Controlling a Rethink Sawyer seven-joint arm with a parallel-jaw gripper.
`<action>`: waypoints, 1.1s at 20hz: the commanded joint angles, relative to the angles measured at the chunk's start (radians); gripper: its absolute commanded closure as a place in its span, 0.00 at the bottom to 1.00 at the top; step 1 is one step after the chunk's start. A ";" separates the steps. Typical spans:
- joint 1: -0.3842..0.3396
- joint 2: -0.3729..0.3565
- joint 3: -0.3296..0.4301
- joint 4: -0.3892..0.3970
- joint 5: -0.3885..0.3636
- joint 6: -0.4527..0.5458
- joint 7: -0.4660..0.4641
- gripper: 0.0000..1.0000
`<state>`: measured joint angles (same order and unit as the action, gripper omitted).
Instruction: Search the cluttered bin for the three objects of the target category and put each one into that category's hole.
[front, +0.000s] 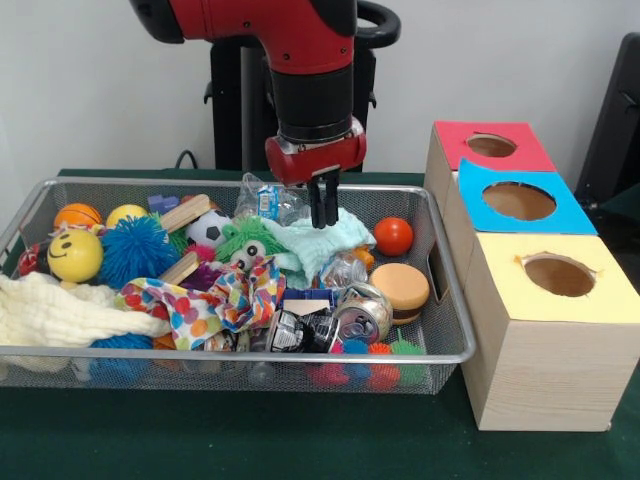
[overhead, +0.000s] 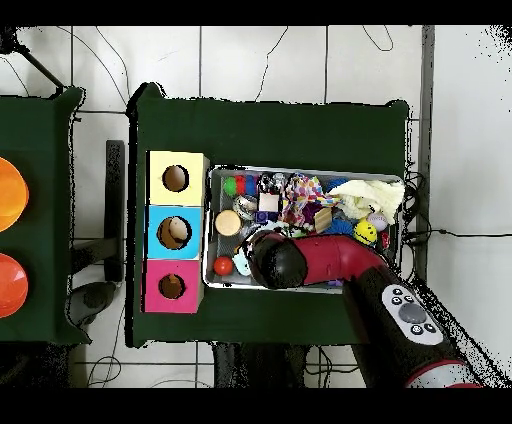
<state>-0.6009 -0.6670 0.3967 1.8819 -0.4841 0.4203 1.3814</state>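
Front view: wire mesh bin (front: 440, 300) with its long axis running left to right, crammed with toys. Red and black arm (front: 300, 60) descending into the rear middle; gripper (front: 323, 212) with fingers nearly together, tips just above a pale green cloth (front: 325, 240), grasp not discernible. Just right, a red ball (front: 394, 236); nearer, a tan round puck (front: 400, 286) and silver can (front: 362, 312). Left: yellow smiley ball (front: 75, 255), blue spiky ball (front: 137, 250), cream cloth (front: 50, 312). Right of the bin, touching boxes with holes: red (front: 490, 146), blue (front: 520, 202), yellow (front: 560, 275).

Overhead view: arm (overhead: 330, 262) covering the bin's lower half (overhead: 300, 172), gripper hidden. Three boxes beside the bin's left end: yellow (overhead: 176, 178), blue (overhead: 176, 232), red (overhead: 172, 286).
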 joint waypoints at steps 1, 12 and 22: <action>-0.044 -0.091 0.082 -0.014 0.020 0.141 -0.063 1.00; -0.046 -0.163 0.104 0.005 0.049 0.224 -0.057 1.00; -0.052 -0.095 0.090 0.048 -0.021 0.048 -0.009 1.00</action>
<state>-0.6339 -0.7822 0.4238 1.8958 -0.4594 0.5142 1.3814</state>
